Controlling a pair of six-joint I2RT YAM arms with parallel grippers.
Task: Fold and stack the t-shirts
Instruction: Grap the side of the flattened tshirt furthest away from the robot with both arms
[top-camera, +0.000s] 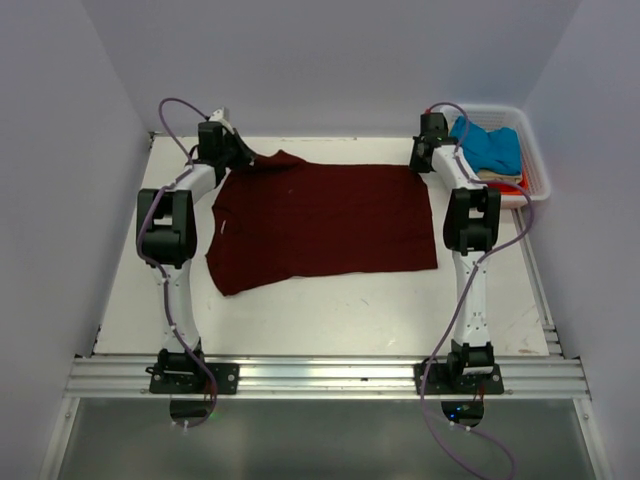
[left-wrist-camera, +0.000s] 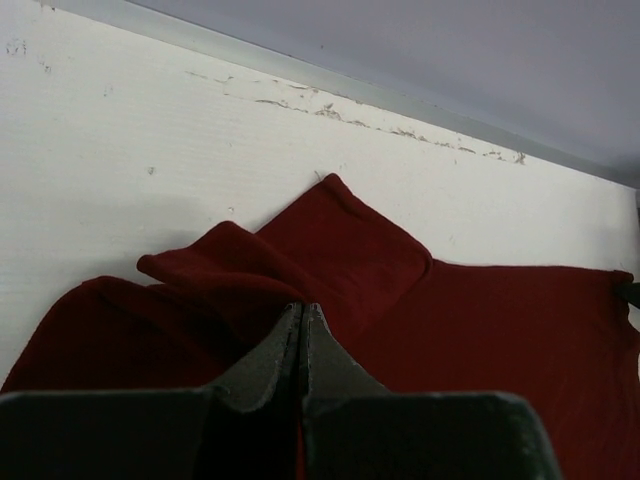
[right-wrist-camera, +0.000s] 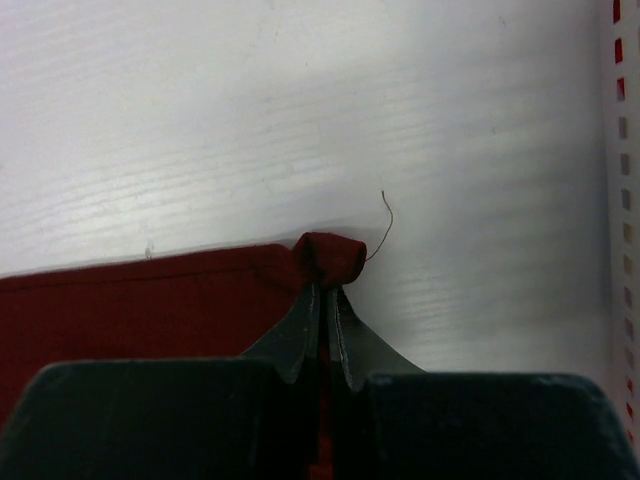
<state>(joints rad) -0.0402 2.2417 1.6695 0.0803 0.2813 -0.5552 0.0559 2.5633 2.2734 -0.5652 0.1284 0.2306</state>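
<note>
Top external: maroon t-shirt (top-camera: 325, 220) spread on table (top-camera: 330, 315); left claw (left-wrist-camera: 302, 312), right claw (right-wrist-camera: 325, 292) clamped on far corners.

arms (top-camera: 176, 300): white tubes, chunky black joints | cables (top-camera: 176, 100): purple, loopy | fingers (left-wrist-camera: 265, 365): dark pointy wedges | bases (top-camera: 195, 378): black plates

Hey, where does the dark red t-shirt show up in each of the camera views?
Top external: maroon t-shirt spread across the middle of the table.
Left wrist: maroon t-shirt fills the lower half, sleeve bunched above the left fingers.
Right wrist: maroon t-shirt at lower left, corner pinched by the right fingers.
Shared landmark: the white table under it.
</note>
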